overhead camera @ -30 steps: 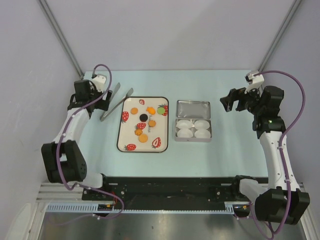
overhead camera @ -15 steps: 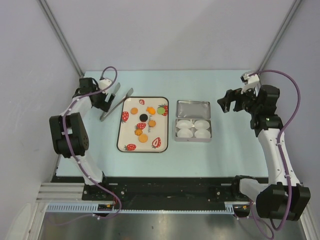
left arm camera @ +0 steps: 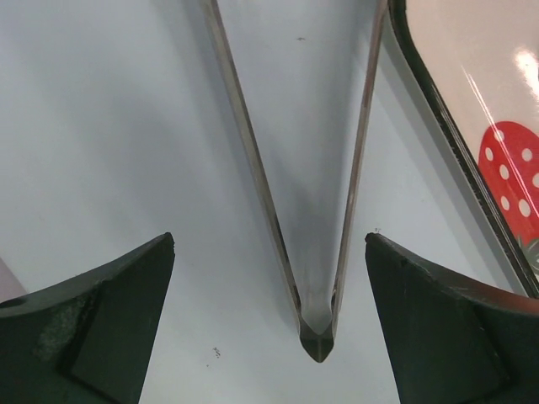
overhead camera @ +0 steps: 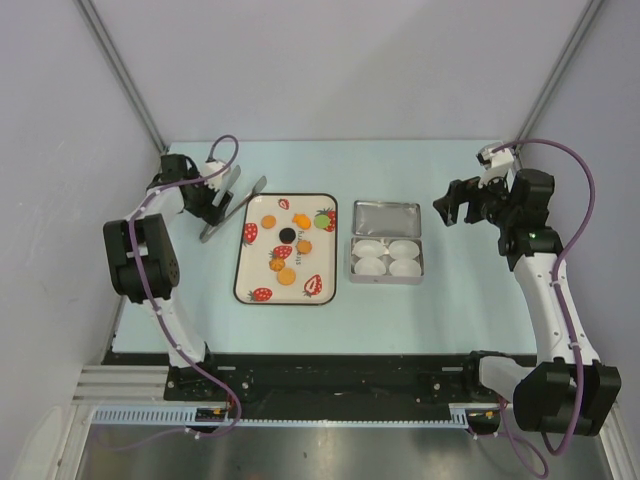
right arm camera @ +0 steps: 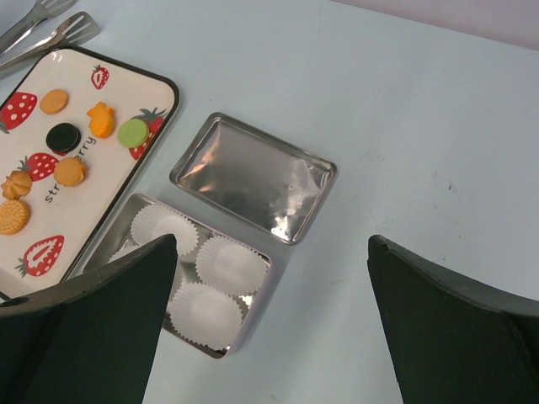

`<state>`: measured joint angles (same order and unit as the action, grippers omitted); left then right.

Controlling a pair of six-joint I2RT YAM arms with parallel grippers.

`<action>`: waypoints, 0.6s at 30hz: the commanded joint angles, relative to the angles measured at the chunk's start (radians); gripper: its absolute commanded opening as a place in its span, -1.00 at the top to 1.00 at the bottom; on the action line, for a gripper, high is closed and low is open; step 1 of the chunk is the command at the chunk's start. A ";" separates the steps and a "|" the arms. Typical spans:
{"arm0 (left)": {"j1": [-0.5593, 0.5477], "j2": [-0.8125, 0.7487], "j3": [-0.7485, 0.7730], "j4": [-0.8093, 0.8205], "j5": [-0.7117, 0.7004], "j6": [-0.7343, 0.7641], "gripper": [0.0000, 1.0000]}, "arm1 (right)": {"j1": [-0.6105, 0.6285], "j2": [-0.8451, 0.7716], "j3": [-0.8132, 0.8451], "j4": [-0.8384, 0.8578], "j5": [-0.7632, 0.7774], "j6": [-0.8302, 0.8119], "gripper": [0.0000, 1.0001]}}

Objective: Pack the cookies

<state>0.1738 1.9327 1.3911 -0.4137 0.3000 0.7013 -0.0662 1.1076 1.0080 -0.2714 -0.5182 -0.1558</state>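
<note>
The left hand [left arm camera: 269,244] is low over the far left of the pale blue desk [overhead camera: 470,290], its two dark fingers [left arm camera: 109,328] spread wide on either side of the joined end of a pair of metal tongs [left arm camera: 317,324]. The tongs lie flat on the desk between the fingers without touching either one, and their two arms run away toward the far edge. Just right of the tongs sits a white strawberry-print tray [overhead camera: 255,262]. It carries the cookies [overhead camera: 286,277]: several small orange ones, a black one [overhead camera: 287,235] near the middle and a green one [overhead camera: 321,219] toward its far right corner. Right of the tray, close but apart from it, stands an open metal tin [right arm camera: 249,305] holding four white paper cups [right arm camera: 232,263], and its lid [right arm camera: 253,177] lies just beyond it. The right hand [right arm camera: 272,240] hangs in the air to the right of the tin, fingers spread and holding nothing.
</note>
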 commanded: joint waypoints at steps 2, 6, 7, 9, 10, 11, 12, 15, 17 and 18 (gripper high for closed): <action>0.010 0.008 0.052 -0.042 0.103 0.079 -0.99 | 0.011 0.006 0.000 0.018 0.020 -0.025 -0.99; 0.015 0.018 0.066 -0.059 0.125 0.096 -0.99 | 0.012 0.009 0.001 0.017 0.021 -0.028 -0.99; 0.016 0.031 0.072 -0.069 0.128 0.102 -0.99 | 0.014 0.008 0.000 0.015 0.023 -0.030 -0.99; 0.016 0.048 0.095 -0.094 0.126 0.113 -0.99 | 0.014 0.009 0.000 0.017 0.023 -0.031 -1.00; 0.016 0.055 0.104 -0.102 0.128 0.115 -0.99 | 0.014 0.009 0.000 0.017 0.023 -0.031 -0.99; 0.016 0.072 0.109 -0.105 0.125 0.118 -1.00 | 0.014 0.009 0.000 0.015 0.023 -0.031 -0.99; 0.016 0.077 0.118 -0.103 0.123 0.118 -0.99 | 0.014 0.011 0.001 0.015 0.023 -0.033 -0.99; 0.016 0.094 0.131 -0.097 0.122 0.116 -0.99 | 0.014 0.012 0.000 0.014 0.024 -0.034 -0.99; 0.016 0.112 0.149 -0.102 0.120 0.118 -1.00 | 0.014 0.012 0.000 0.014 0.026 -0.036 -0.99; 0.016 0.117 0.155 -0.105 0.123 0.118 -0.99 | 0.014 0.014 0.000 0.014 0.026 -0.036 -0.99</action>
<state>0.1802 2.0289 1.4822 -0.5041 0.3748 0.7876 -0.0563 1.1191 1.0080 -0.2726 -0.5037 -0.1677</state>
